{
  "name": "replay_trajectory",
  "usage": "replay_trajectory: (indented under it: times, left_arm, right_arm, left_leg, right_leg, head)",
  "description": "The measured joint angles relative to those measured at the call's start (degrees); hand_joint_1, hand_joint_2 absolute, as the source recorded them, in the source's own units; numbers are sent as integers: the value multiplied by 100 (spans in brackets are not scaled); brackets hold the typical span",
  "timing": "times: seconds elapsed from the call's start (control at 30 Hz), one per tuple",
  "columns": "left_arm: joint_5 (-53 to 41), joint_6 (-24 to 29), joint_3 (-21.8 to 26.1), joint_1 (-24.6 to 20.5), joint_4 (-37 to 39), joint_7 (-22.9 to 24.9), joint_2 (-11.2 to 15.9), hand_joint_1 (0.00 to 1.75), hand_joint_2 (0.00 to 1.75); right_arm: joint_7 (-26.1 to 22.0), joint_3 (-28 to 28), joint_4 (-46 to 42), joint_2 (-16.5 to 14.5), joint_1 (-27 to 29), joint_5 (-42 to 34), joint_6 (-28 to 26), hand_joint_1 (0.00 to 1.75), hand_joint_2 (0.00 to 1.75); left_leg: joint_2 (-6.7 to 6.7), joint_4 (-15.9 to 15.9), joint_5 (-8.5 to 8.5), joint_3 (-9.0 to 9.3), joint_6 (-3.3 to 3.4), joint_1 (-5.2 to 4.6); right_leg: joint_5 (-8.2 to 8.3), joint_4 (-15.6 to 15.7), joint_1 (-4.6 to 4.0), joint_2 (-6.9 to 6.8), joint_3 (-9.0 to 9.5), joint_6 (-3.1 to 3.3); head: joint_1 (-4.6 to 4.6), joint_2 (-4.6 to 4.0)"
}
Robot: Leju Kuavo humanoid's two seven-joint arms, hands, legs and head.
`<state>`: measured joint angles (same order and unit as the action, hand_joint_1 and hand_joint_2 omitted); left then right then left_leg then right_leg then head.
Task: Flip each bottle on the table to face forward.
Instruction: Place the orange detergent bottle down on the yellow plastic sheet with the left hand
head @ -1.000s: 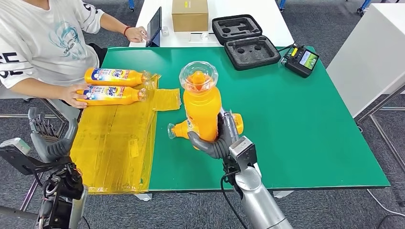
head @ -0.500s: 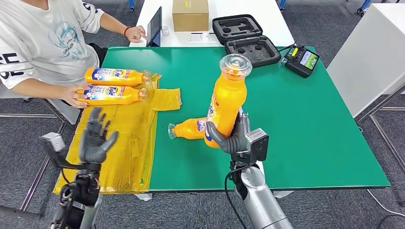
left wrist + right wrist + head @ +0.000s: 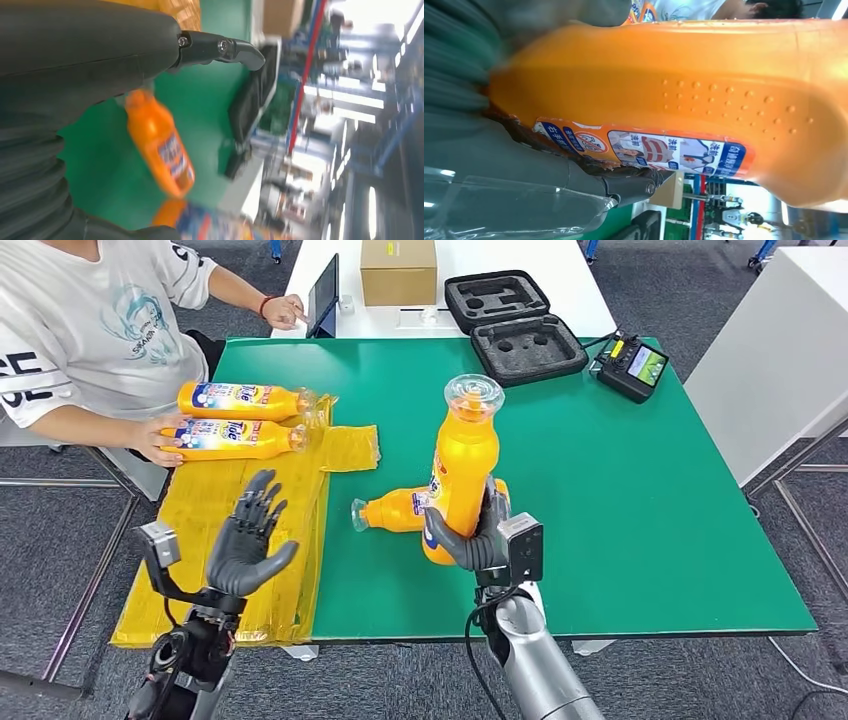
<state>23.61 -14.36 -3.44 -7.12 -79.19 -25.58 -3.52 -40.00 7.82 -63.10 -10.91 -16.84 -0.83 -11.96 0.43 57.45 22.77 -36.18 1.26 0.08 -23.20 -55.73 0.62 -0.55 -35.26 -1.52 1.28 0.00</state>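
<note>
over green table (image 3: 620, 490), right hand (image 3: 470, 535) grips upright bottle (image 3: 462, 465); left hand (image 3: 245, 540) spread.

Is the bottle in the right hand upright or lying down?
Upright: the bottle stands cap-up in the right hand, above the green table.

Right hand (image 3: 478, 538) grips an upright orange bottle (image 3: 462, 466) — left hand (image 3: 246, 540) spread.

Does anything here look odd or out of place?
One orange plastic bottle lies on its side on the green table, apart from the two labelled bottles on the yellow sheet. The right hand holds another orange bottle upright.
</note>
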Motion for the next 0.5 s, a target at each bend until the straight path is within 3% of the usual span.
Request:
replay_trajectory:
  times: [0.27,0.5]
  left_arm:
    - [-105,-59,-574,-133,-156,72,7,0,175]
    - [-38,-58,-858,-561,150,127,8,0,175]
  right_arm:
    - [0,121,288,-106,-13,482,-192,175,175]
    - [0,876,600,-317,-90,1133,-533,175,175]
  left_leg:
    - [0,0,1,-2,1,-1]
    - [1,0,-1,0,-1,3]
  right_leg:
    - [0,0,0,-1,0,0]
    - [0,-1,-5,1,-2,1]
  head:
    - [1,0]
    - [2,0]
